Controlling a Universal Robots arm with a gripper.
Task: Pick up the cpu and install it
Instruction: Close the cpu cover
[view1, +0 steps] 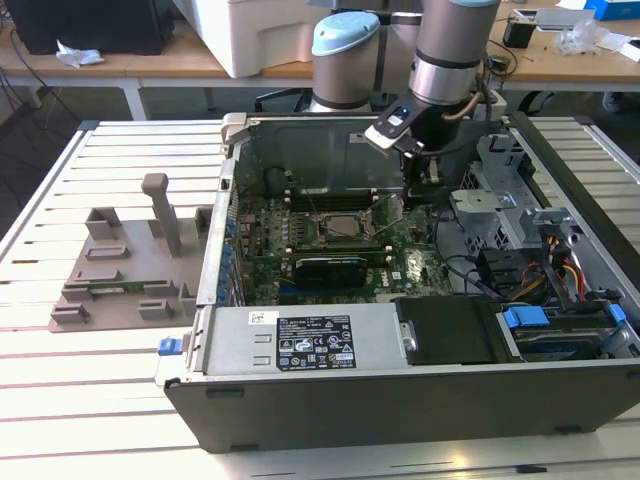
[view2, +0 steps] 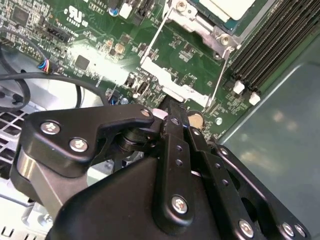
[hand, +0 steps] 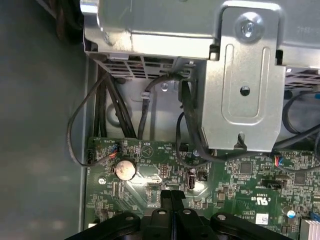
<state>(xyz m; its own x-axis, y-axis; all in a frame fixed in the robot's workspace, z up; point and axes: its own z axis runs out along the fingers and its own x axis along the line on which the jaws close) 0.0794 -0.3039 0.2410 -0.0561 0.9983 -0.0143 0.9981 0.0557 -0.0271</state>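
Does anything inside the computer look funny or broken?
Nothing looks broken or spilled. The silver metal frame beside the pale silver square chip looks swung open instead of clamped flat.

The claw (hand: 172, 196) is matte black with silver screws. The motherboard (view1: 262, 262) is green and the cpu (view1: 336, 226) pale silver-grey. The case (view1: 400, 400) is dark grey, the fixture plate (view1: 110, 275) grey, the slatted tabletop (view1: 60, 380) white and the drive tab (view1: 525, 320) blue.
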